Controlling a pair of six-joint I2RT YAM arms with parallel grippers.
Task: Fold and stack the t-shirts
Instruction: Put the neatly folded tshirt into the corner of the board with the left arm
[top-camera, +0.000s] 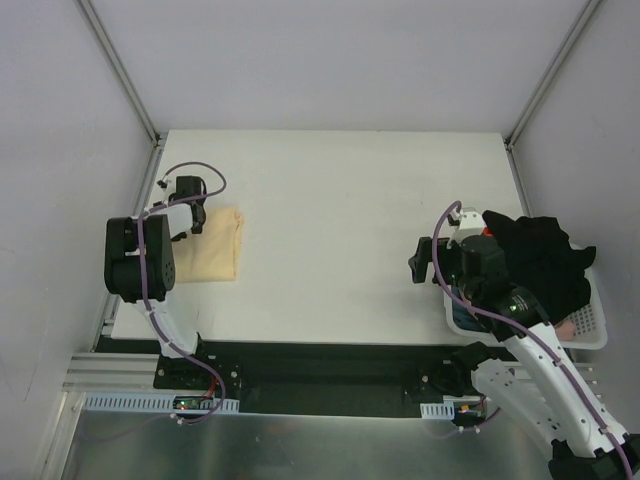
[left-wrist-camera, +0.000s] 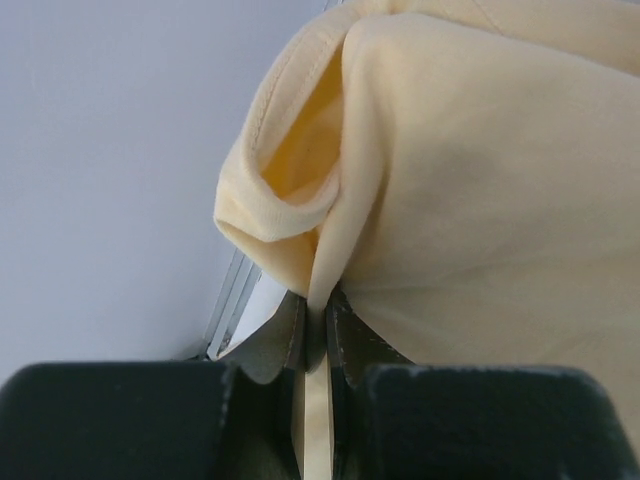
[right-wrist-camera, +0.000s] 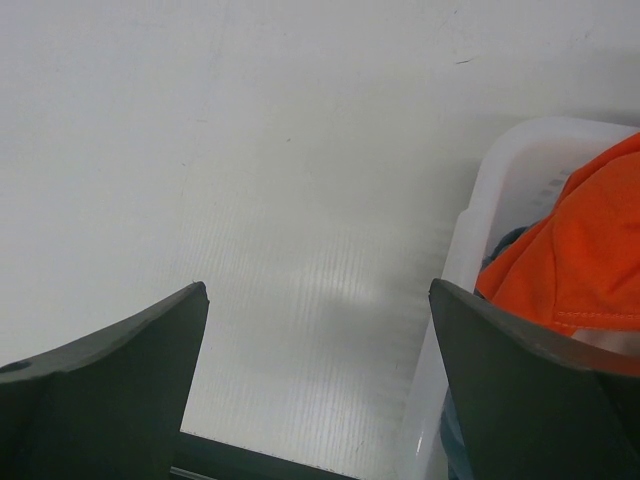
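A pale peach-yellow t-shirt (top-camera: 212, 252) lies folded at the left side of the table. My left gripper (top-camera: 196, 222) is shut on its far left edge; the left wrist view shows the cloth (left-wrist-camera: 470, 190) pinched between the jaws (left-wrist-camera: 316, 325). A black t-shirt (top-camera: 542, 262) is heaped over the white basket (top-camera: 592, 330) at the right. An orange t-shirt (right-wrist-camera: 580, 250) shows inside the basket (right-wrist-camera: 500, 180). A bit of pinkish cloth (top-camera: 567, 325) shows near the basket's front. My right gripper (right-wrist-camera: 318, 300) is open and empty above the table, just left of the basket.
The white table (top-camera: 340, 230) is walled in by pale panels with metal rails at the left (top-camera: 120, 70) and right (top-camera: 555, 70). The right arm (top-camera: 530, 350) reaches across the basket's near corner.
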